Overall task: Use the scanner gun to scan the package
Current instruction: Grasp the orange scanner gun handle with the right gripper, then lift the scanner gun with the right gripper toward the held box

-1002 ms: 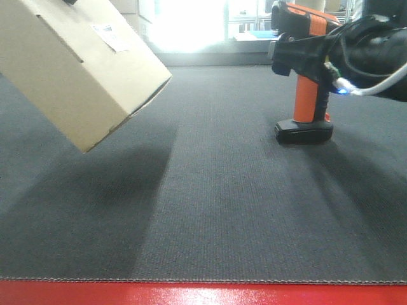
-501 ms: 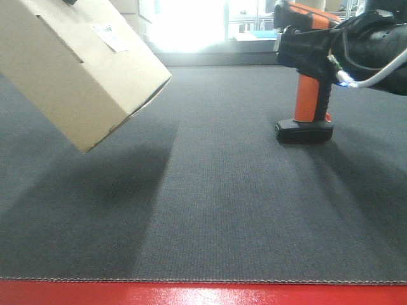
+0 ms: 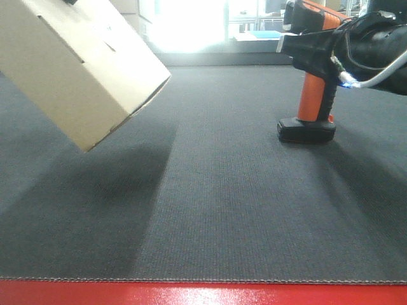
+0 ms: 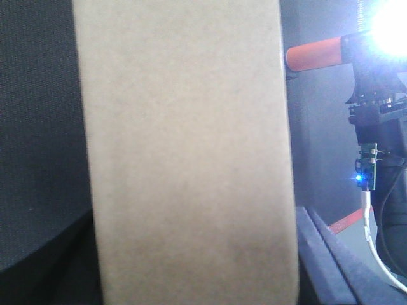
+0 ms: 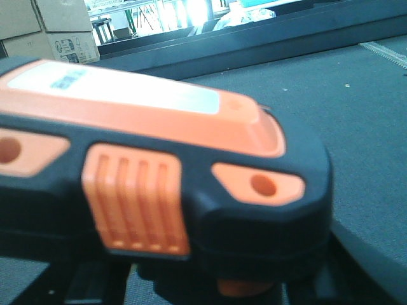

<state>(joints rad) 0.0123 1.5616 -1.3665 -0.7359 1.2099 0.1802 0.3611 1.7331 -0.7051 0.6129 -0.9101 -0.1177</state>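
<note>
Tipping toward the right edge of the table (image 3: 210, 210), the scanner gun (image 3: 313, 95) is seen with its head carried a little further that way than half a second ago. Its flat black base has slid only slightly and is still seated on the table, toward the far right corner. The right gripper (image 3: 308, 47) is clamped on the orange handle just below the black head; in the right wrist view the head fills the frame. From this it is judged that the grasp has been made and the lift is only starting, and the gun is not yet aimed at anything.

The package (image 3: 76, 70) is held tilted and clear of the table, over its left side, well apart from the gun. In the left wrist view one plain face is seen between dark fingers (image 4: 321, 254), so the left gripper (image 4: 191, 279) is judged to be closed on it. Its outline has hardly shifted since the earlier frames. The white label, plainly seen on the upper face then, can only faintly be made out against the backlight, but no turn of the box is suspected. The label would have to be faced toward the gun before a scan.
</note>
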